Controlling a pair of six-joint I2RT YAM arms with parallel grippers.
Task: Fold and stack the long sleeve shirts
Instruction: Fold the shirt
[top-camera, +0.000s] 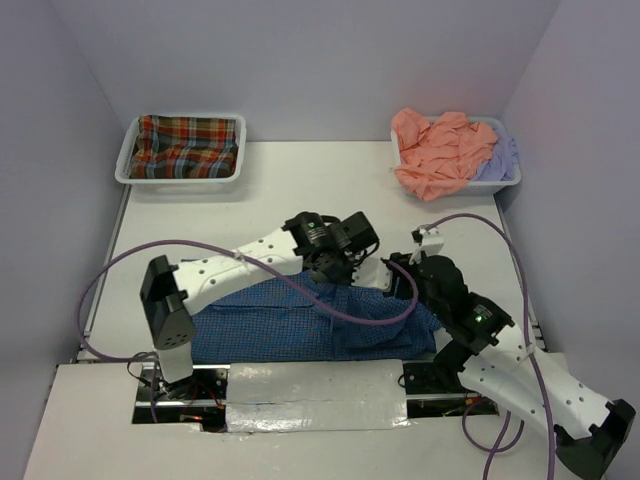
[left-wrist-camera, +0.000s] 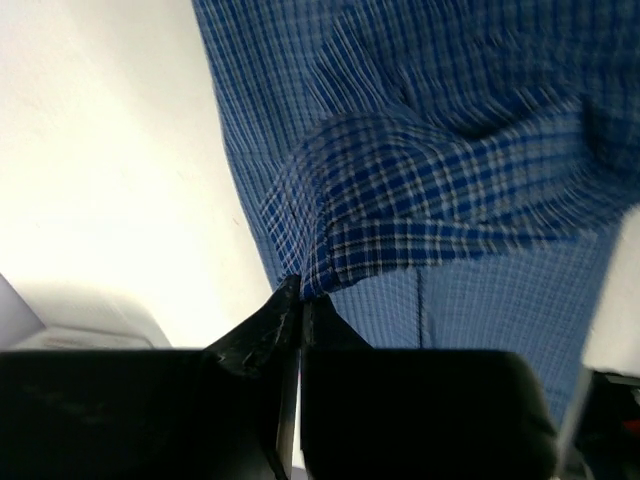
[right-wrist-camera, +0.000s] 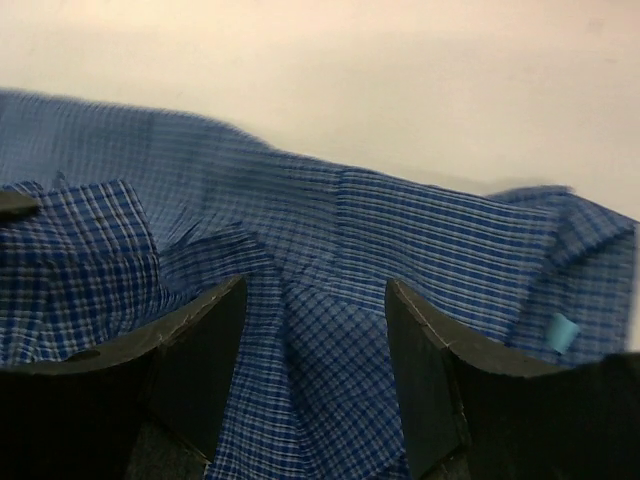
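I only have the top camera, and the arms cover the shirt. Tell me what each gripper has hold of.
Observer: In the left wrist view, the left gripper is pinched shut on a raised fold of the blue shirt. The cloth tents up to its fingertips.
Operator: Now the right one.
Observer: The right gripper stands open just above the same shirt and holds nothing. Wrinkled cloth shows in the gap between its fingers.
Operator: Give me a landmark near it.
Observer: In the right wrist view, a small pale blue tag sits on the shirt, out past the finger on the right of that picture.
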